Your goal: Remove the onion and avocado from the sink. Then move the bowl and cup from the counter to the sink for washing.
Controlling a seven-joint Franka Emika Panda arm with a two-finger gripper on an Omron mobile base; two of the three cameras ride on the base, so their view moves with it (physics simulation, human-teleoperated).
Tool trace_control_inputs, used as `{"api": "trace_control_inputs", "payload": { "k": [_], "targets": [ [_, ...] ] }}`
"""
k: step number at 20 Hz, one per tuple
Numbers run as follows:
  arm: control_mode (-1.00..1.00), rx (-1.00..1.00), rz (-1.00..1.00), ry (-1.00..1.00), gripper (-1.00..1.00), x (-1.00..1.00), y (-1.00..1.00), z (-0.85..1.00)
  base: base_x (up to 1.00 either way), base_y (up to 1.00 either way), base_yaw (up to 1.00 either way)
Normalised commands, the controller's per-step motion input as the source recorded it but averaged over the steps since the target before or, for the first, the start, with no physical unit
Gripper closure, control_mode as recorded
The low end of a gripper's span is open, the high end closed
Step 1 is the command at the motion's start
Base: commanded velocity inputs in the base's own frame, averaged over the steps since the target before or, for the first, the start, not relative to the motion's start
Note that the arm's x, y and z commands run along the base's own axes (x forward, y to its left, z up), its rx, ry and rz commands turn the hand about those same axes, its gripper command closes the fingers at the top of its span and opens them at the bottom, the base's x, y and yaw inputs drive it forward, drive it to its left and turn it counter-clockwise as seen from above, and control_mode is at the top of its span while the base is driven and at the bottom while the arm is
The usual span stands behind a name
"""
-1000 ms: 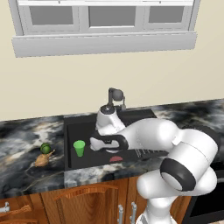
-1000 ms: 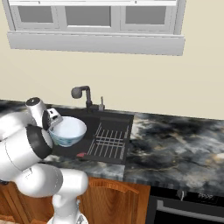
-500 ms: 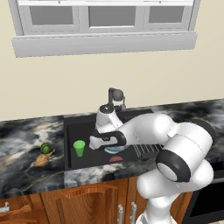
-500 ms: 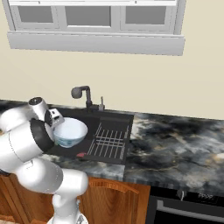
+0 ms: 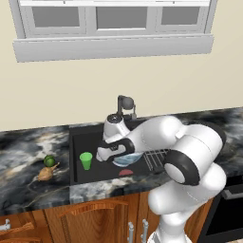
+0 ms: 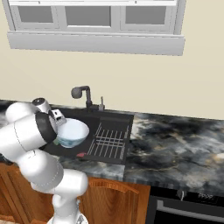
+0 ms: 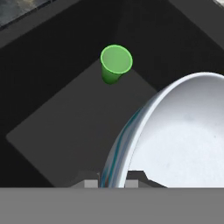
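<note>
- The bowl [image 6: 72, 132] hangs inside the sink [image 5: 78, 135], above its floor, its rim pinched by the end effector [image 7: 114, 178], which is clenched on it.
- To finish well, I judge it should go straight down onto the open floor, level, before letting go, staying well apart from the cup [image 7: 115, 63] already standing upright there.
- The onion [image 5: 45, 174] and avocado [image 5: 49, 161] lie together on the countertop [image 5: 28, 147] left of the basin.
- The forearm hides most of the bowl from the left; the fingertips are barely visible at the rim, and how far the bowl hangs above the floor is hard to tell.
</note>
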Motion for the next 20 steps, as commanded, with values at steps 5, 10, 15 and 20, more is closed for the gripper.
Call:
{"api": "trace_control_inputs", "payload": {
  "k": [5, 10, 15, 20],
  "targets": [
    [-1.0, 0.0, -0.01, 0.0, 1.0, 0.19, 0.02, -0.13, 0.0, 0.0, 0.0],
    [-1.0, 0.0, 0.0, 0.0, 1.0, 0.16, 0.04, -0.14, 0.0, 0.0, 0.0],
    [-1.0, 0.0, 0.0, 0.0, 1.0, 0.15, 0.04, -0.13, 0.0, 0.0, 0.0],
    [-1.0, 0.0, 0.0, 0.0, 1.0, 0.15, 0.0, -0.11, 0.0, 0.0, 0.0]
  ]
}}
